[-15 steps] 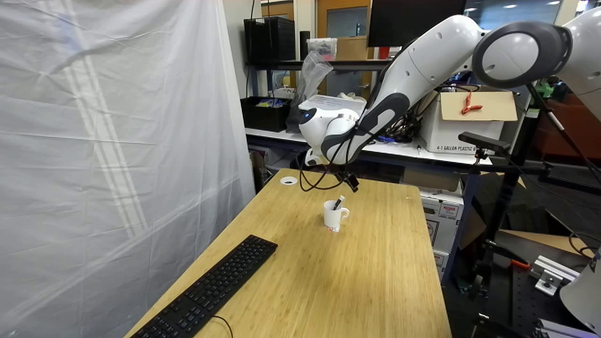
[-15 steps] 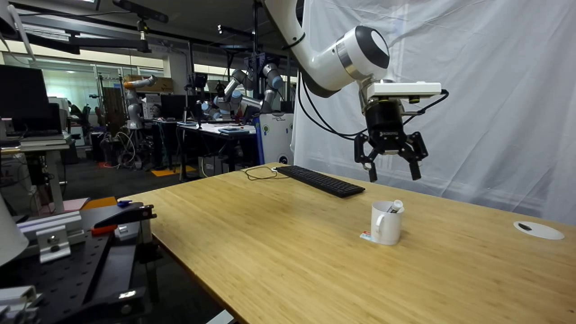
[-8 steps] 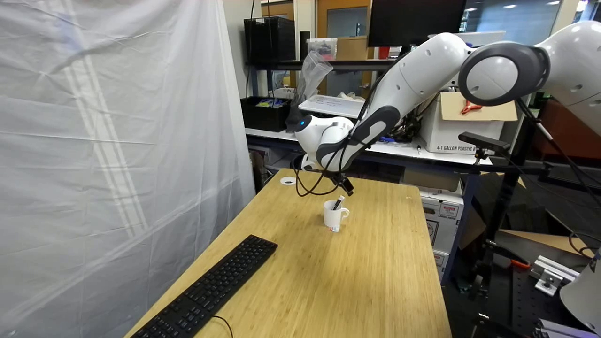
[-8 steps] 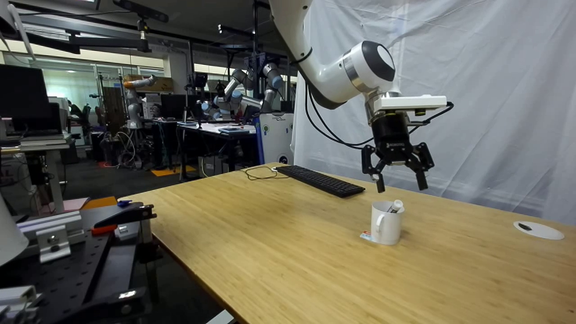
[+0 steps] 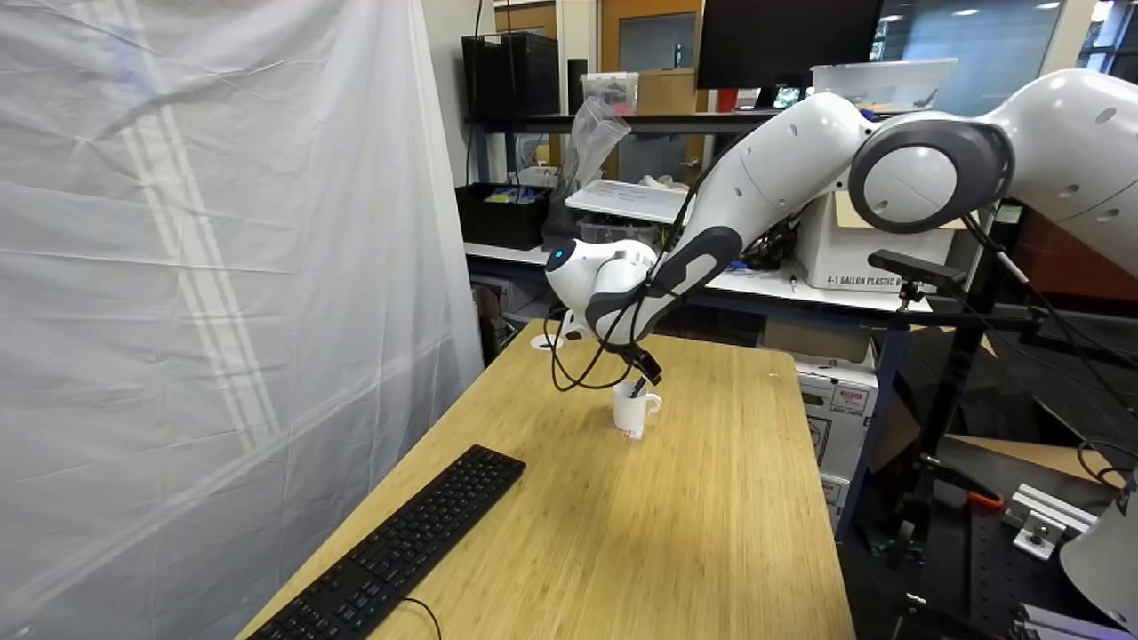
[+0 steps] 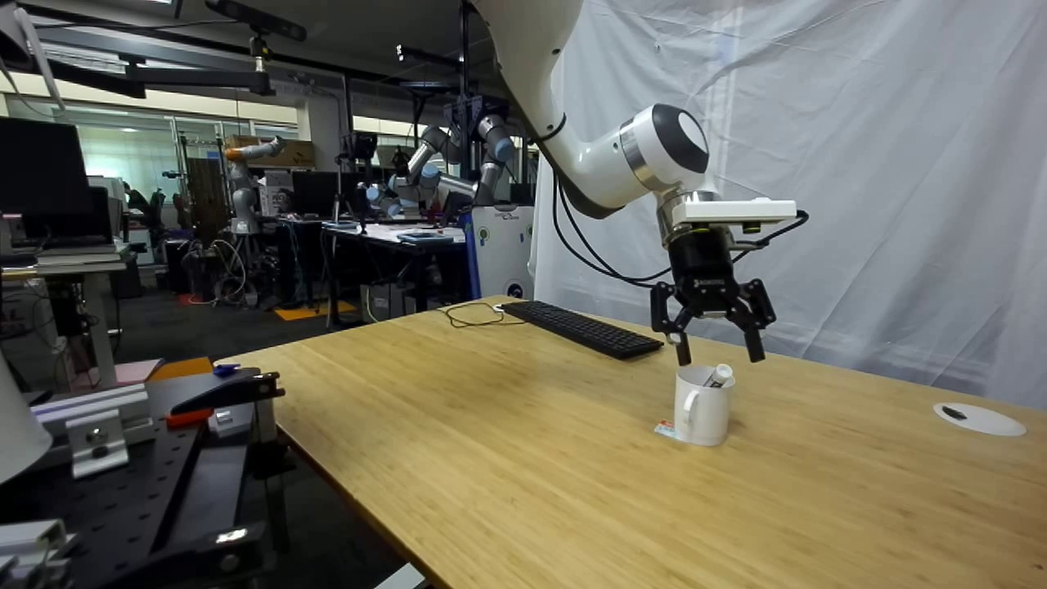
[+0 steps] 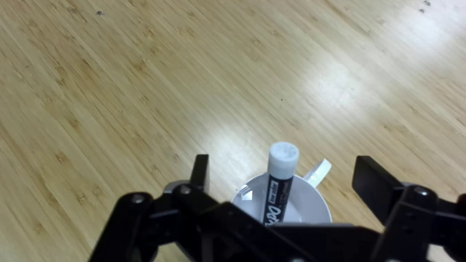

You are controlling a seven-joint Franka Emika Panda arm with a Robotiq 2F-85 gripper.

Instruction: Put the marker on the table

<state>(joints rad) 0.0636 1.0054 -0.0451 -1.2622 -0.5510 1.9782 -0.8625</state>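
Note:
The marker has a dark barrel with a white end. It leans in a white mug (image 6: 700, 413), its white end above the rim. The marker shows in the wrist view (image 7: 279, 189) and in both exterior views (image 6: 720, 375) (image 5: 637, 388). The mug stands upright on the bamboo-coloured table (image 6: 491, 458). My gripper (image 6: 719, 353) is open and empty just above the mug. In the wrist view, the marker lies between the two spread fingers (image 7: 282, 171), touching neither. The marker's lower part is hidden by the gripper there.
A black keyboard (image 5: 400, 542) with a cable lies along the table's curtain side. A small red-and-white packet (image 6: 667, 428) lies by the mug's base. A white round cap (image 6: 979, 419) is set in the tabletop. A white curtain (image 5: 222, 267) hangs beside the table.
My gripper has moved down toward the mug, with its fingers staying open. The mug, marker and keyboard have not moved.

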